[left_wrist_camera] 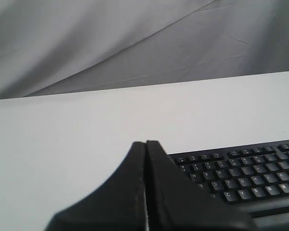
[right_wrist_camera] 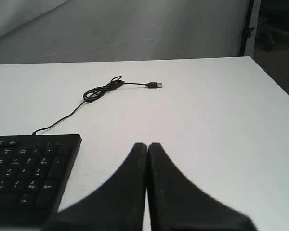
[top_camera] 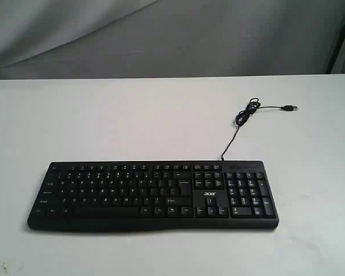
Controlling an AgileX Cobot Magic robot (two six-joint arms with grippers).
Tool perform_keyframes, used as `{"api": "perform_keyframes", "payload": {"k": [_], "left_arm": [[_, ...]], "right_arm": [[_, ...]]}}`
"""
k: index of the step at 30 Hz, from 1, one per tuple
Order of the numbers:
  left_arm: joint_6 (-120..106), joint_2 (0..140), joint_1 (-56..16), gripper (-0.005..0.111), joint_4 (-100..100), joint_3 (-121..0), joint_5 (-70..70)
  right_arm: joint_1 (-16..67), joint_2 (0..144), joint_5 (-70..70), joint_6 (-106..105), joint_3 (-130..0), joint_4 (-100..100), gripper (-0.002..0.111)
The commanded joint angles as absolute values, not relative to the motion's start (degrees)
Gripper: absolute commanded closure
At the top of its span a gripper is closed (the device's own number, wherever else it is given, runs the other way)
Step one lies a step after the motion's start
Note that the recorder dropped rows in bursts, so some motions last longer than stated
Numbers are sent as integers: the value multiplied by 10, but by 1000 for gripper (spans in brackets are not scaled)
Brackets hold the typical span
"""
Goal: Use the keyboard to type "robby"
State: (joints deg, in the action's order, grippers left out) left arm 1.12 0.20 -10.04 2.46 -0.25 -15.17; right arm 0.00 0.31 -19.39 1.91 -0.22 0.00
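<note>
The black keyboard (top_camera: 152, 195) lies flat near the front of the white table (top_camera: 103, 121), its acer logo and number pad towards the right. Its thin cable (top_camera: 241, 118) runs back to a coil and a loose USB plug (top_camera: 289, 107). Neither arm shows in the exterior view. In the left wrist view my left gripper (left_wrist_camera: 145, 143) is shut and empty, held beside the keyboard's (left_wrist_camera: 241, 175) left end. In the right wrist view my right gripper (right_wrist_camera: 147, 145) is shut with nothing in it, off the number-pad end of the keyboard (right_wrist_camera: 29, 173).
A grey cloth backdrop (top_camera: 172, 34) hangs behind the table. The table's right edge (right_wrist_camera: 274, 82) drops off to a dark floor area. The coiled cable (right_wrist_camera: 103, 90) lies on the tabletop behind the keyboard's right end.
</note>
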Motion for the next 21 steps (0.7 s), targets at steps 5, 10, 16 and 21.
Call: {"api": "perform_keyframes", "payload": {"k": [5,10,16,21], "left_arm": [[13,0,-104,107,27,0,-148],[13,0,-104,107,27,0,-148],[13,0,-104,107,27,0,-148],[13,0,-104,107,27,0,-148]], "right_arm": [[1,0,-191,21,0,0,108],[1,0,-176,21,0,-14,108],[1,0,-43,21,0,-9,108],[1,0,4,21,0,-9,108]]}}
